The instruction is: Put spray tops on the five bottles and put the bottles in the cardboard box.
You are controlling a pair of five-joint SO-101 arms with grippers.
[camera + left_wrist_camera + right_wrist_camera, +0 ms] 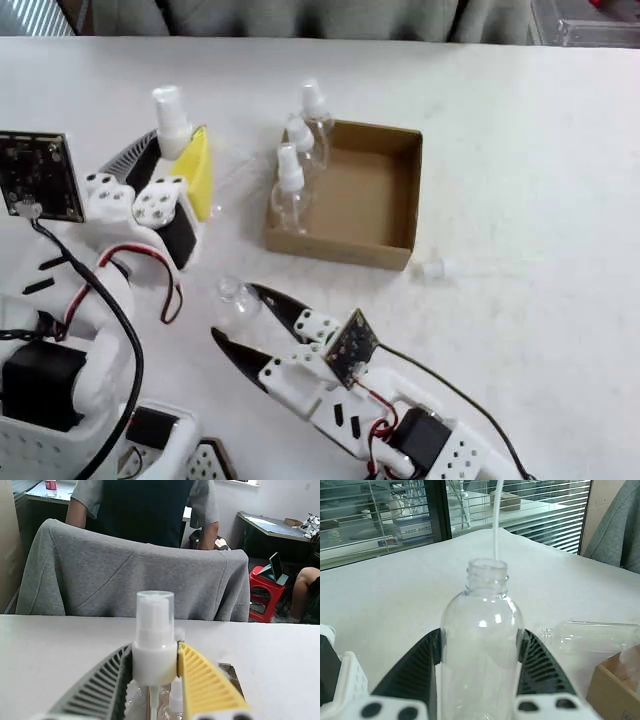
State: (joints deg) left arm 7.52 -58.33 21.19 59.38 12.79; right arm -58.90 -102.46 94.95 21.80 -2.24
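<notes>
My left gripper [172, 148], with one grey and one yellow finger, is shut on a white spray top [154, 640] with a clear cap, held upright left of the cardboard box [340, 250]. Its thin dip tube [497, 520] hangs beyond the open mouth of a clear bottle [480, 630]. That bottle [232, 293] stands upright with my right gripper [480, 647] shut on it between black fingers, in front of the box's near left corner. The tube tip is not yet inside the neck. Three capped bottles [290, 185] stand along the box's left side.
Another clear bottle [592, 636] without a top lies on its side on the table beyond the held one. A loose white spray top [435, 268] lies just right of the box. A chair draped in grey cloth [135, 570] stands at the table's far edge.
</notes>
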